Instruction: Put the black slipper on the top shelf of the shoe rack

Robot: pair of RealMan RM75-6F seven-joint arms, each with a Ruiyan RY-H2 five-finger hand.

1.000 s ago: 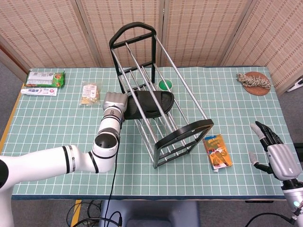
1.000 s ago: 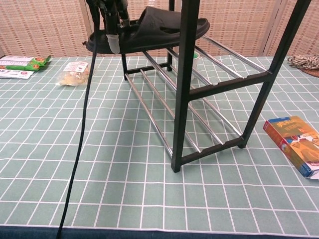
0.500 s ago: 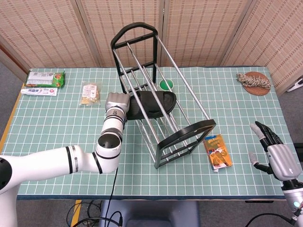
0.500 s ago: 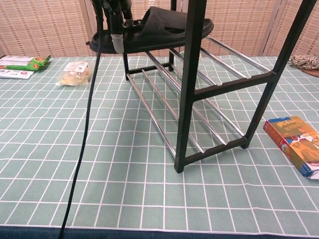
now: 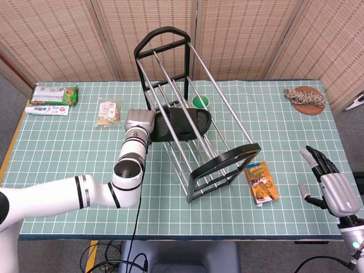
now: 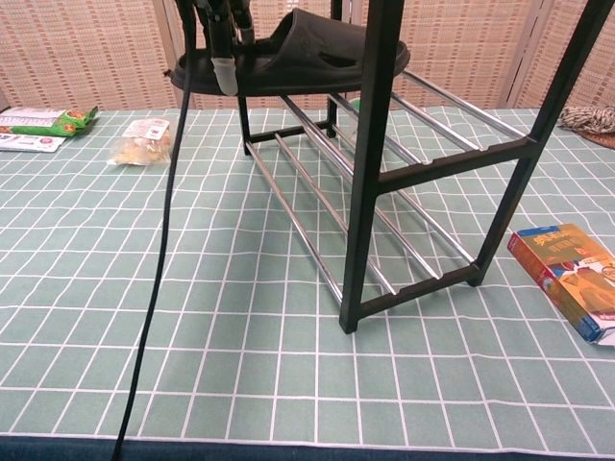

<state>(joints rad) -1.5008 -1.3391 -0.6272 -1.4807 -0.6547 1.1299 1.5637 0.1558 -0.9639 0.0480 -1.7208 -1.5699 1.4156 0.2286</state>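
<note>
Evidently light and flexible, the slipper (image 5: 181,123) is gripped at its heel by the left hand (image 5: 138,123); the right hand (image 5: 329,182) hangs open, empty.

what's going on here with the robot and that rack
The robot's left hand holds a black slipper by one end, below the top bars of the shoe rack in the middle of the table. In the chest view the slipper sits just above the middle shelf, and the hand has not let go. The right hand hangs open at the table's near right edge, holding nothing.
</note>
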